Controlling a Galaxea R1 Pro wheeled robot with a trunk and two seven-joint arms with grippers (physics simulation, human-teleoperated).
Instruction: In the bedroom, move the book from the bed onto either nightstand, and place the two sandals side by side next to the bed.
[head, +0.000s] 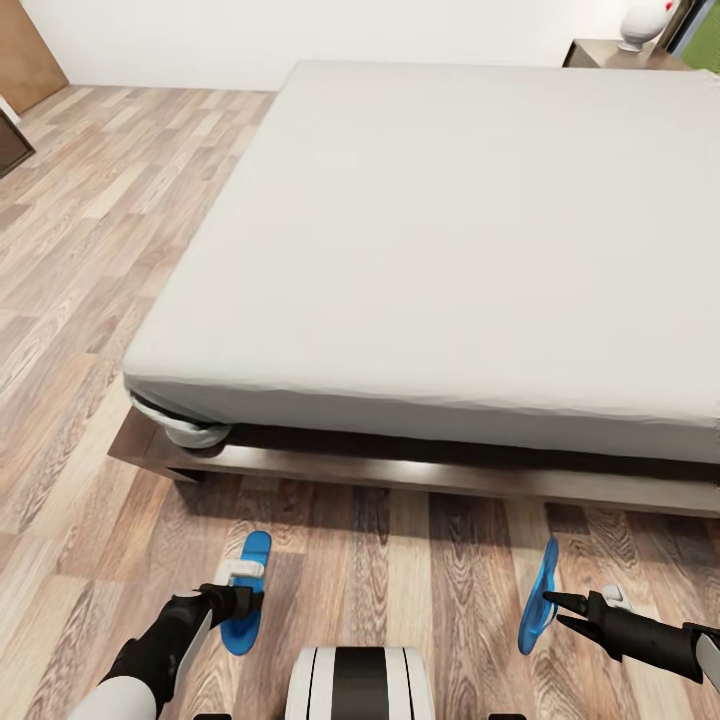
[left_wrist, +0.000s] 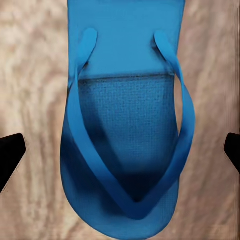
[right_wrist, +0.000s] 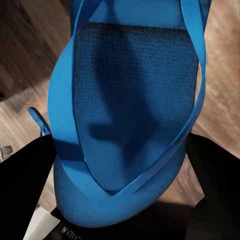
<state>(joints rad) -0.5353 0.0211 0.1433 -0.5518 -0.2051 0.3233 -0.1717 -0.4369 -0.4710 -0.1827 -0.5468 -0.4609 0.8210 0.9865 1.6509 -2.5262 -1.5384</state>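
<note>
Right fingers (head: 553, 610) are clamped on the right sandal (head: 538, 598), which stands on edge above the floor (head: 100, 250), its strap (right_wrist: 192, 95) and sole close up in the right wrist view. Left fingers (head: 243, 601) are spread wide over the left sandal (head: 247, 590), which lies flat on the planks, a dark fingertip (left_wrist: 10, 155) on each side, clear of it. Both sandals sit just off the foot of the bed (head: 450, 250), well apart. The mattress is bare.

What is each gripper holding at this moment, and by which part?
Right gripper holds one sandal on edge, by its toe end. Left gripper is open above the other sandal, holding nothing.
</note>
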